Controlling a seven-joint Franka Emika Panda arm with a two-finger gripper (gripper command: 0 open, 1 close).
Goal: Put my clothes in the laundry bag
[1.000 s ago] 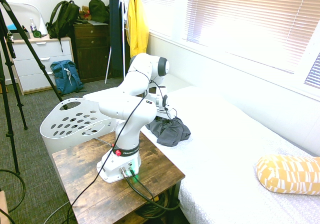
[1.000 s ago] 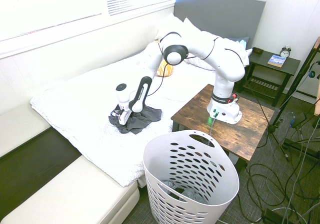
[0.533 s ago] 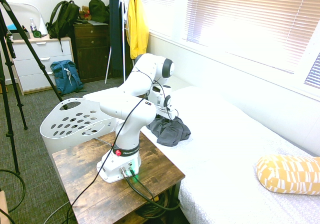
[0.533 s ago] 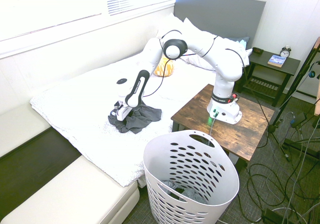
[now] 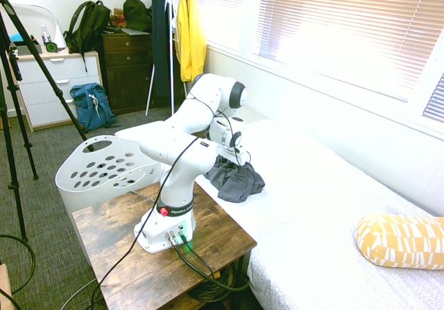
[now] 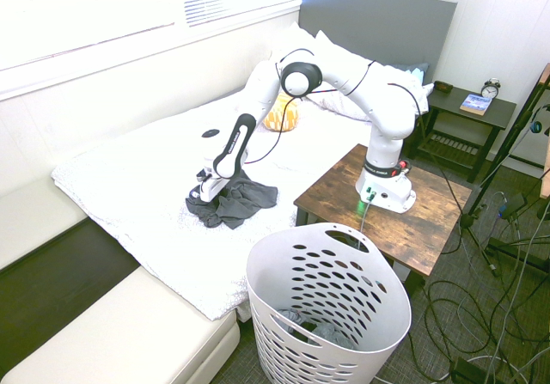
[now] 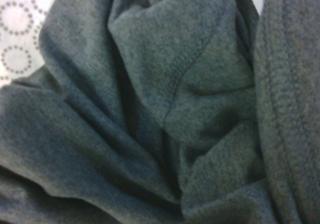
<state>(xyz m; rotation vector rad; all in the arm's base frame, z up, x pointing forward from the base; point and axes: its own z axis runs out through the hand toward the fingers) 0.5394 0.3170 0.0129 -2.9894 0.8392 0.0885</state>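
One dark charcoal-grey fabric garment — soft, likely light, floppy | grip: bunched fold at 9 o'clock | hand: fingers' state can't be told

Gripper at grey garment

We saw matt, softly creased grey cloth in the garment, smooth white plastic in the basket and brown wood grain on the table at its one o'clock.
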